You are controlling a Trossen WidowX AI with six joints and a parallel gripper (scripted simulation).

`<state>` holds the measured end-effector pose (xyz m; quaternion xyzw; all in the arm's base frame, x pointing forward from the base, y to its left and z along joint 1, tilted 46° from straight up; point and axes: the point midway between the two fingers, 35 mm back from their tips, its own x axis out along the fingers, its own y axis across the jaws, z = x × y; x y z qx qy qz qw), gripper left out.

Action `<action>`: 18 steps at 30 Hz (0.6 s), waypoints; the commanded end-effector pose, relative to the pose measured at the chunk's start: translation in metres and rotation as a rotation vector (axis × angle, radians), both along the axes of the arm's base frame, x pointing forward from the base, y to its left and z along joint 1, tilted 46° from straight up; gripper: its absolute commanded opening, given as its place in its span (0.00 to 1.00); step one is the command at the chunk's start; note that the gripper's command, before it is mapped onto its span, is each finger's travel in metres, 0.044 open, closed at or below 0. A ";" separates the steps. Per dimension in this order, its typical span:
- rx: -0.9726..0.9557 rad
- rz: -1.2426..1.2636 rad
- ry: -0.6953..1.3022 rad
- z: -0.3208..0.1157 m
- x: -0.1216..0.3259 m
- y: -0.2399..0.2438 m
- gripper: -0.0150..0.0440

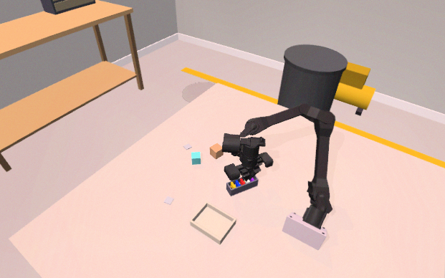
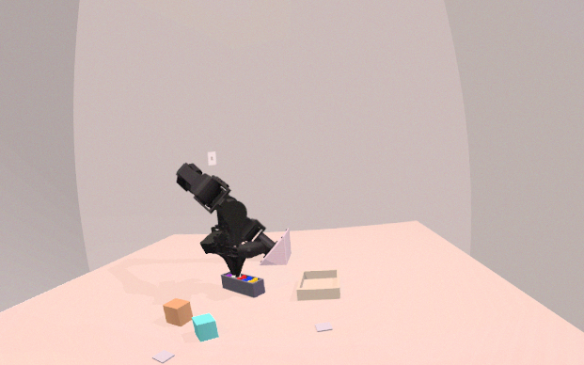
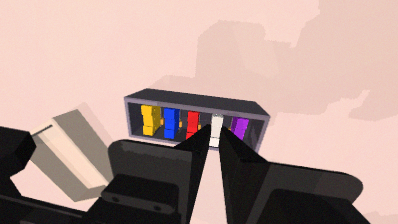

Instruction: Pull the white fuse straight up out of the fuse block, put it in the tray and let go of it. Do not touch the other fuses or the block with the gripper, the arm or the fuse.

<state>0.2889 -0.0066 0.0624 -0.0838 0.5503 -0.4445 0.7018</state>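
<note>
claw (image 3: 215,142): clamped on white fuse (image 3: 216,129), seated in fuse block (image 3: 200,102)
lift: straight up; clear of red fuse (image 3: 193,124), purple fuse (image 3: 239,127)

Pink table (image 1: 370,200), mid-frame.
On it: fuse block (image 1: 242,186), tray (image 1: 213,223) lower centre, orange cube (image 1: 216,150), teal cube (image 1: 195,157), arm base (image 1: 304,231).
</note>
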 end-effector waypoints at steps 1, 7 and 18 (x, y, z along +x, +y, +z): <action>0.003 -0.002 -0.005 0.002 0.001 0.002 0.25; 0.003 -0.001 -0.005 0.004 0.001 0.005 0.25; 0.002 -0.001 -0.004 0.007 0.001 0.008 0.25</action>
